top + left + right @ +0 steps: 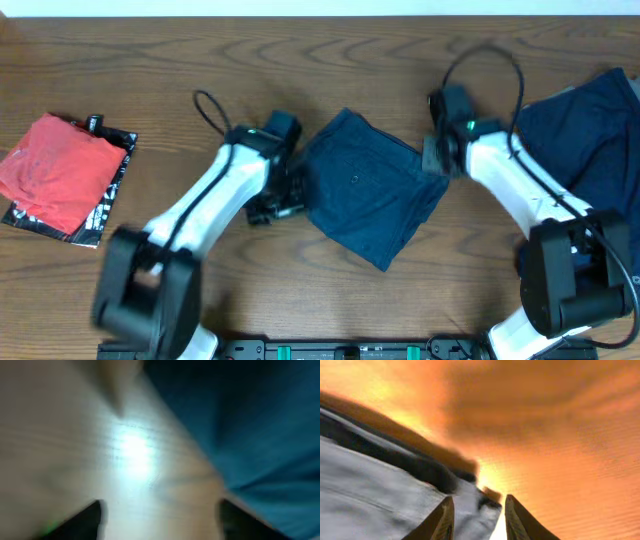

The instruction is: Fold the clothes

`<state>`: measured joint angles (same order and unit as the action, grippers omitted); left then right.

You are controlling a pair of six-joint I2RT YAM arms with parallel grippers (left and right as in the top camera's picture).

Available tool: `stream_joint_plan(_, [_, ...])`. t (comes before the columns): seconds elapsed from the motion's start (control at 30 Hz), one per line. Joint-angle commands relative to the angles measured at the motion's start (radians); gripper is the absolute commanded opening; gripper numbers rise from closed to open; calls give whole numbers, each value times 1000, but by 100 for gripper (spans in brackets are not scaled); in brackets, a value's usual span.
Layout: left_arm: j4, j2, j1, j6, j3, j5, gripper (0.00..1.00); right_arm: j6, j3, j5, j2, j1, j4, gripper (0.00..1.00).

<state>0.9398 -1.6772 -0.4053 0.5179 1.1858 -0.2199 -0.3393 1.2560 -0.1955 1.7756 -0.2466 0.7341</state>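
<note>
since denim-like cloth is soft, floppy, fairly heavy and not fragile, best hold is at corner or waistband edge, pinching all layers; navy shorts (365, 190) lie folded at centre of table (300, 60), between both arms; second navy garment (585, 125) at right edge; red garment (55, 170) far left; left claw (160, 512) spread wide, holding nothing, bare wood between fingers (90, 517), cloth edge just beside; right claw (480, 520) only narrowly parted at shorts' right corner, cloth beside one finger; no firm pinch visible
</note>
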Motion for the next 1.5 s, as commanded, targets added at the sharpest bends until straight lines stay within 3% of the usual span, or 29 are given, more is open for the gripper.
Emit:
stream_joint_plan(0.0, [-132,69,10,-178,8,76,88,33,99,57,-28,-24,64,33])
stream_joint_plan(0.07, [-212,74,25,-317,12,2,94,33,118,105,-40,-39,110,33])
stream_joint_plan(0.2, [-315,32,89,-387,17,-67,96,31,119,182,-67,-68,203,34])
stream_joint_plan(0.37, [-440,-64,155,-555,27,-271,100,18,119,189,-70,-98,301,35])
stream_joint_plan(0.63, [-565,-219,177,-570,43,-372,98,3,119,189,-70,-137,333,35])
stream_joint_plan(0.73, [-576,-269,177,-568,43,-452,98,3,119,189,-70,-141,337,35])
stream_joint_plan(0.97, [-544,-370,173,-543,43,-463,98,-4,119,187,-70,-141,360,35])
stream_joint_plan(1.1, [-494,-391,168,-544,43,-533,71,-4,119,183,-70,-140,366,35])
stream_joint_plan(1.13, [-481,-391,168,-544,43,-551,61,-4,119,177,-70,-138,366,35])
stream_joint_plan(1.2, [-451,-388,169,-543,43,-581,31,-4,119,157,-70,-138,366,35])
stream_joint_plan(1.23, [-438,-388,169,-543,43,-587,23,-4,119,152,-70,-138,366,35])
stream_joint_plan(1.33, [-367,-388,169,-542,43,-608,7,-4,119,146,-70,-138,366,36])
stream_joint_plan(1.47, [-214,-388,169,-543,43,-610,6,-4,119,139,-70,-136,366,36])
